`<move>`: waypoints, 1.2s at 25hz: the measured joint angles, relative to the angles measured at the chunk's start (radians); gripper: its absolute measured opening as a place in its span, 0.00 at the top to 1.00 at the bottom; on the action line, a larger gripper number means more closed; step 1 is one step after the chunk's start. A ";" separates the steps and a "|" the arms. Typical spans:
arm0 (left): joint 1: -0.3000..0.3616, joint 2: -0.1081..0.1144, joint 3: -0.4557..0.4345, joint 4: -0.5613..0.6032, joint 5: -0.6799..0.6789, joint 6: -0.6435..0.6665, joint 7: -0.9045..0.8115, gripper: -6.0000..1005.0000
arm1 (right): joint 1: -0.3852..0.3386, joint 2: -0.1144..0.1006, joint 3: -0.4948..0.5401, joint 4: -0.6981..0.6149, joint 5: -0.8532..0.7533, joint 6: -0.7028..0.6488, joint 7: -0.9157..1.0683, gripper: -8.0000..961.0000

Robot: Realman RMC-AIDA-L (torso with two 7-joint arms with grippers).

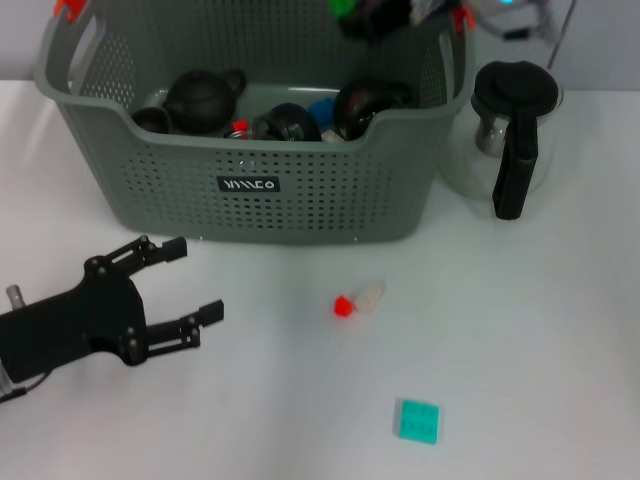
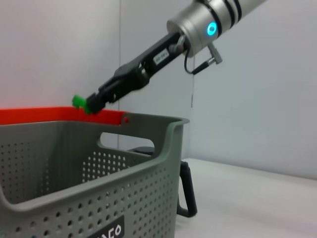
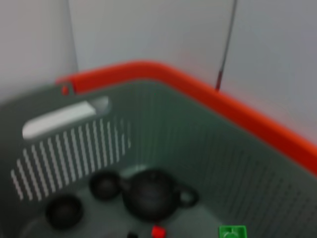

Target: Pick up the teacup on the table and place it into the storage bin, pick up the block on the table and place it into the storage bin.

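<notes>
Right gripper holds one green block above the storage bin; fingers clenched on it.

Head view: one bin at the back of the table, one glass jug beside it, one teal block and one small red-capped item lying apart in front; the left gripper hovers by the bin, fingers spread and empty. Left wrist view: the block hangs over the orange rim. Right wrist view: one dark teapot and two dark cups sit inside.

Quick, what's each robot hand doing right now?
Left gripper: open, empty, over the table.
Right gripper: shut on a green block above the bin.
</notes>
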 joint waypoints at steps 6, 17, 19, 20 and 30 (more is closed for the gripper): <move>0.000 -0.008 -0.013 0.000 0.005 -0.004 0.000 0.12 | 0.047 0.003 -0.079 0.069 -0.038 0.023 -0.001 0.75; 0.003 -0.012 -0.027 -0.002 0.000 -0.004 0.000 0.12 | -0.088 0.003 -0.096 -0.314 0.009 -0.178 0.005 0.51; 0.003 -0.012 -0.037 -0.001 0.000 -0.005 0.000 0.12 | -0.154 0.001 -0.100 -0.469 0.049 -0.307 -0.009 0.44; 0.003 -0.012 -0.039 -0.001 0.000 -0.006 0.000 0.12 | -0.190 0.001 -0.101 -0.546 0.072 -0.378 -0.023 0.41; -0.006 -0.008 -0.104 -0.001 0.000 -0.014 -0.002 0.12 | -0.403 -0.002 -0.089 -0.778 0.182 -0.808 -0.115 0.03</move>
